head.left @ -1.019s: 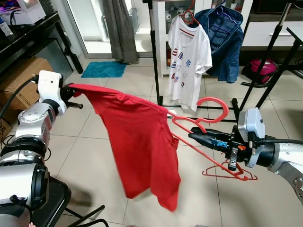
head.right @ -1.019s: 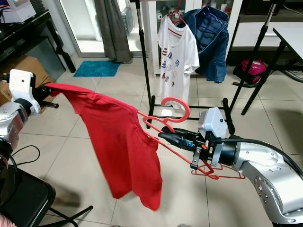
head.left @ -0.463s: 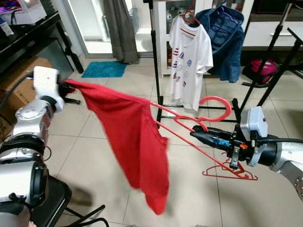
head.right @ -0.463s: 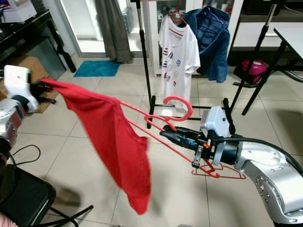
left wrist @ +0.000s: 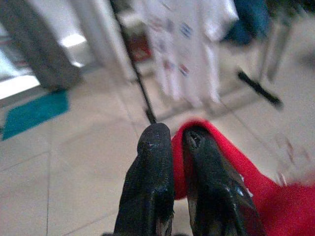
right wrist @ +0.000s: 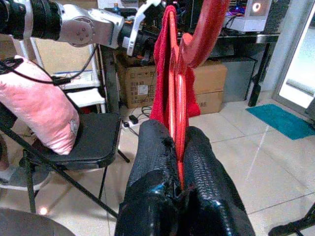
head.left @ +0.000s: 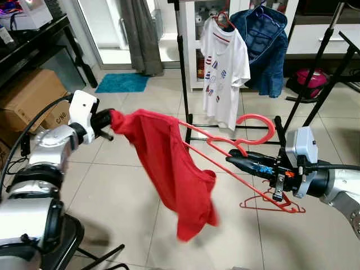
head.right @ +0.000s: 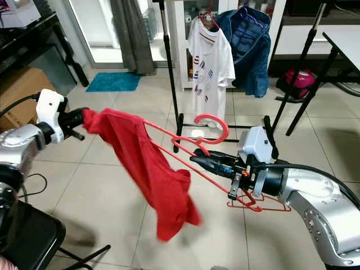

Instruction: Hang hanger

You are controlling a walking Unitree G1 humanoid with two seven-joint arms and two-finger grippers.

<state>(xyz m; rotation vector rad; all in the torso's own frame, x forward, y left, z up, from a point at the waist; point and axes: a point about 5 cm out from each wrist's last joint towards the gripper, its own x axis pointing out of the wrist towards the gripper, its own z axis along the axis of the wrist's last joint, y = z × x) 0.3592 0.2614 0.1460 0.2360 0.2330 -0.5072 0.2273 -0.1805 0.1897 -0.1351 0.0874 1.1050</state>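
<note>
Red shirt stretched between two pincers

While the right pincer (head.left: pixel 232 160) is clamping the red hanger (head.left: pixel 242 147) just below its hook, the left pincer (head.left: pixel 110 125) is pinching a corner of the red shirt (head.left: pixel 174 171) at the left. Seen from the right wrist, a pink cushion (right wrist: pixel 42 118) is resting on a folding chair (right wrist: pixel 83 150).

Left arm raised, elbow bent, left claw (head.left: pixel 108 126) pinched tight on red cloth, right arm reaching forward, right claw (head.left: pixel 232 160) clamped on the hanger (head.left: pixel 247 147)
</note>
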